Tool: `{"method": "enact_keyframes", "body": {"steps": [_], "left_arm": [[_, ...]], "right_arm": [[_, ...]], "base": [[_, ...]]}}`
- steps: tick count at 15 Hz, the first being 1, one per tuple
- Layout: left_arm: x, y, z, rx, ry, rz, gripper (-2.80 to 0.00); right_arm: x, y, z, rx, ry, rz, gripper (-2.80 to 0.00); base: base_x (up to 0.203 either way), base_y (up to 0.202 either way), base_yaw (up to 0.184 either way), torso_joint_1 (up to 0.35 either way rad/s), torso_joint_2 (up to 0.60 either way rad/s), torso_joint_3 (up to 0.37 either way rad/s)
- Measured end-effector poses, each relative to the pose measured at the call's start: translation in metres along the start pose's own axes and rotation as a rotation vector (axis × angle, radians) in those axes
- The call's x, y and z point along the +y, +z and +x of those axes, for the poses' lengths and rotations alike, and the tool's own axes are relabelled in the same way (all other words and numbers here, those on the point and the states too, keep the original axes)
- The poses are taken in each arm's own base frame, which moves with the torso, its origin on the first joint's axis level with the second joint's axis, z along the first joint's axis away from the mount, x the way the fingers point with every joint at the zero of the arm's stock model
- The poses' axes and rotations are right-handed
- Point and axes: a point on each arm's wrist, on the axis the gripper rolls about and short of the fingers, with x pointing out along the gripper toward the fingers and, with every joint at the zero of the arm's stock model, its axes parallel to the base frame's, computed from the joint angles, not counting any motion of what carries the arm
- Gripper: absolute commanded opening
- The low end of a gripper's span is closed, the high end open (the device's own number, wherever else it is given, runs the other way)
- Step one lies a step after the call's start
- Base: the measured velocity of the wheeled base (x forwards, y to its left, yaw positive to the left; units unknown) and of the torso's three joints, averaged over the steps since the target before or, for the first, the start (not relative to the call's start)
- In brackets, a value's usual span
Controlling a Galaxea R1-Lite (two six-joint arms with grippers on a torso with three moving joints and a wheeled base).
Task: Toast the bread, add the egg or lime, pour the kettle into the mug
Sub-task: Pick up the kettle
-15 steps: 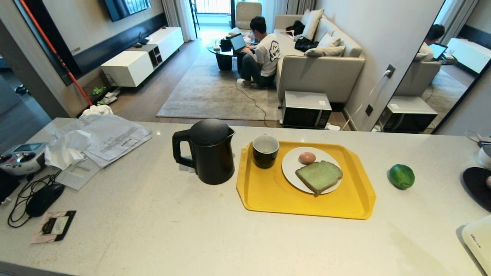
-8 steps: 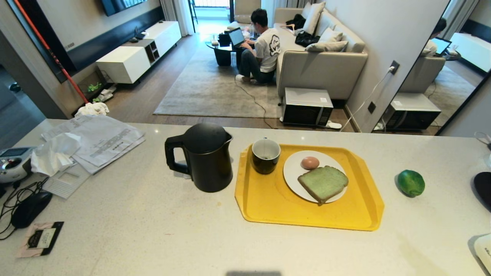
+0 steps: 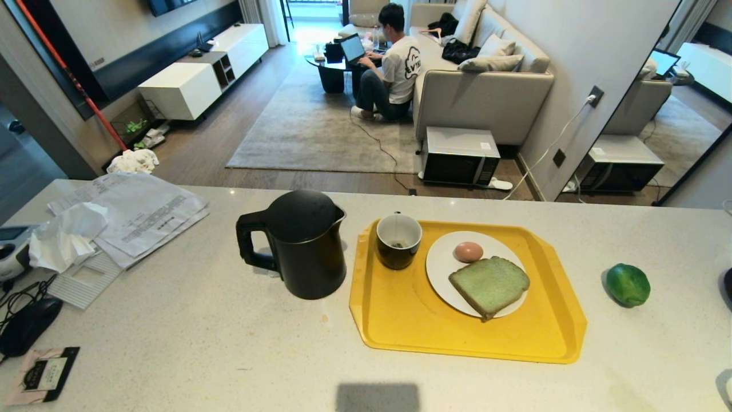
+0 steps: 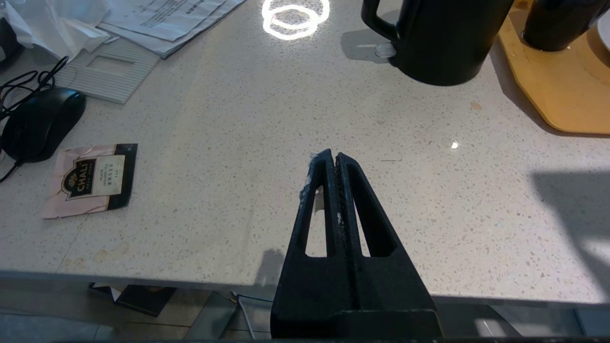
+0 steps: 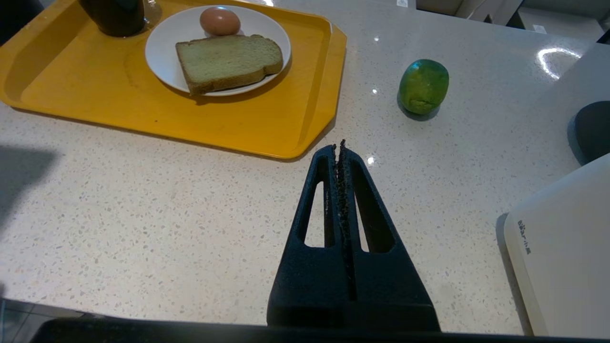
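On the pale speckled counter [image 3: 229, 343], the head view shows papers [image 3: 143, 209] and a black mouse [image 3: 26, 323] far left, and a person [image 3: 394, 68] sitting on the floor beyond. The black kettle [image 3: 303, 246] stands just left of the yellow tray [image 3: 412, 315]; on the tray are the mug [image 3: 398, 240] and a white plate [image 3: 443, 269] bearing the egg [image 3: 468, 251] and the pale green bread [image 3: 489, 284]. The lime [image 3: 628, 284] lies apart, right.

In the left wrist view, the left gripper [image 4: 335, 157] hangs pinched together over bare counter, a tea sachet [image 4: 93, 178] nearby.

In the right wrist view, the right gripper [image 5: 339, 148] is likewise closed and empty, just beside the tray's corner, with a white appliance [image 5: 562, 247] near.
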Motion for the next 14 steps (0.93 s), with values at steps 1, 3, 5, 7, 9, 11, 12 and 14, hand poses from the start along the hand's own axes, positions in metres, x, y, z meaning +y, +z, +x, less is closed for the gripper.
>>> {"method": "enact_keyframes", "body": {"steps": [1,3,5,7,9,11,12,14], "left_arm": [[0.0000,0.0000,0.0000,0.000,0.000,0.000,-2.80],[0.0000,0.0000,0.0000,0.000,0.000,0.000,-2.80],[0.0000,0.0000,0.0000,0.000,-0.001,0.000,-2.80],[0.0000,0.0000,0.0000,0.000,0.000,-0.001,-2.80],[0.0000,0.0000,0.0000,0.000,0.000,-0.001,-2.80],[0.0000,0.0000,0.0000,0.000,0.000,-0.001,-2.80],[0.0000,0.0000,0.0000,0.000,0.000,-0.001,-2.80],[0.0000,0.0000,0.0000,0.000,0.000,-0.001,-2.80]], "right_arm": [[0.0000,0.0000,0.0000,0.000,0.000,0.000,-2.80],[0.0000,0.0000,0.0000,0.000,0.000,0.000,-2.80],[0.0000,0.0000,0.0000,0.000,0.000,0.000,-2.80],[0.0000,0.0000,0.0000,0.000,0.000,0.000,-2.80],[0.0000,0.0000,0.0000,0.000,0.000,0.000,-2.80],[0.0000,0.0000,0.0000,0.000,0.000,0.000,-2.80],[0.0000,0.0000,0.0000,0.000,0.000,0.000,-2.80],[0.0000,0.0000,0.0000,0.000,0.000,0.000,-2.80]], "base": [[0.000,0.000,0.000,0.000,0.00,0.000],[0.000,0.000,0.000,0.000,0.00,0.000],[0.000,0.000,0.000,0.000,0.00,0.000],[0.000,0.000,0.000,0.000,0.00,0.000],[0.000,0.000,0.000,0.000,0.00,0.000],[0.000,0.000,0.000,0.000,0.00,0.000],[0.000,0.000,0.000,0.000,0.00,0.000],[0.000,0.000,0.000,0.000,0.00,0.000]]}}
